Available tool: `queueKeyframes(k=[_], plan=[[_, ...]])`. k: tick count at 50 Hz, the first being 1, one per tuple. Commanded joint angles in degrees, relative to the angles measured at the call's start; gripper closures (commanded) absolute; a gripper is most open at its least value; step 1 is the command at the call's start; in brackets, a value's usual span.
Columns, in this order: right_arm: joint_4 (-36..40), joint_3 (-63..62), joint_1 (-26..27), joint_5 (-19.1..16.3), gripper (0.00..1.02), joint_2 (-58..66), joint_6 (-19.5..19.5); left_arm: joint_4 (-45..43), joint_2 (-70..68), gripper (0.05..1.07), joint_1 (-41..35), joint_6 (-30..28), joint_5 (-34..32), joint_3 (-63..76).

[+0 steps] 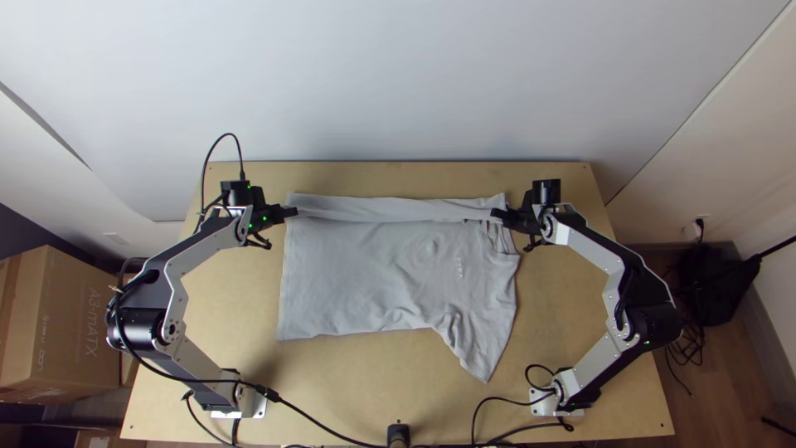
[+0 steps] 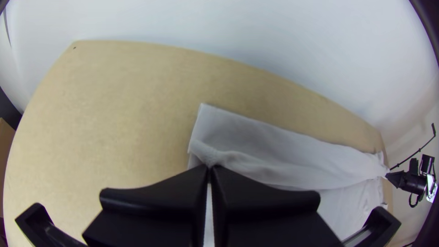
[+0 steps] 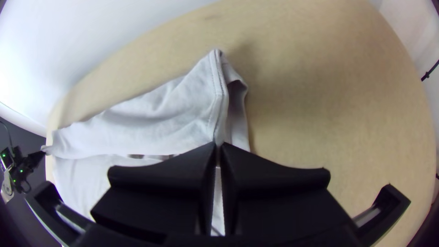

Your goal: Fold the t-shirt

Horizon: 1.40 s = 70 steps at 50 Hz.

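Top view: the t-shirt (image 1: 373, 274) lies on the table (image 1: 232, 307), its twelve-o'clock strip (image 1: 390, 209) folded over, left gripper (image 1: 293, 212) pinching it at ten o'clock, right gripper (image 1: 496, 214) at two, presumably for an even crease.

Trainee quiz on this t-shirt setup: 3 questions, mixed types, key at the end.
1. True or false: the left hand and the right hand both have their fingers closed on the t-shirt.
2. Multiple choice: in the top view, where does the sleeve point?
A) toward the wall
B) toward the near edge of the table
C) toward the left arm
3. Fill in: the turned-over strip runs along the t-shirt's ____ side, as seen from the arms' bases.

Key: 1 true; 2 B; 3 far
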<state>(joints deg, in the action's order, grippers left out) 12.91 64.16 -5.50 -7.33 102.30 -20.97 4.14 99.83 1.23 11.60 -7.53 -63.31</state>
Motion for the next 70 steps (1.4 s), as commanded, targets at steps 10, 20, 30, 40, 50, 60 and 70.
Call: queueKeyframes(k=[10,20,30,40,50,60,70], plan=[[-1.2,-3.4,0.3,0.7,1.00,-0.3,-0.3,-1.9,-2.4,1.05,-0.2,1.9,-0.3,5.9],[-2.1,-4.2,0.4,1.0,1.00,-0.1,-0.5,-4.0,-4.0,1.05,-1.3,2.1,-0.5,9.9],[-1.4,-4.1,1.3,1.0,0.35,-1.2,-0.2,-5.3,-9.0,0.60,-1.7,2.6,-0.8,12.9],[5.3,-2.9,4.7,0.9,0.19,-4.0,-0.1,-2.9,-12.6,0.32,0.6,1.7,-0.8,13.1],[17.8,-3.3,6.9,0.7,0.06,-14.1,-0.5,1.2,-17.3,0.32,4.7,0.2,-2.4,12.7],[35.6,-4.7,5.4,0.0,0.04,-23.1,-0.6,9.2,-26.3,0.32,6.0,-0.3,-3.9,11.0],[49.0,-12.3,2.3,-1.7,0.06,-26.8,-6.8,13.9,-32.9,0.32,5.5,-0.7,-4.4,10.2]])
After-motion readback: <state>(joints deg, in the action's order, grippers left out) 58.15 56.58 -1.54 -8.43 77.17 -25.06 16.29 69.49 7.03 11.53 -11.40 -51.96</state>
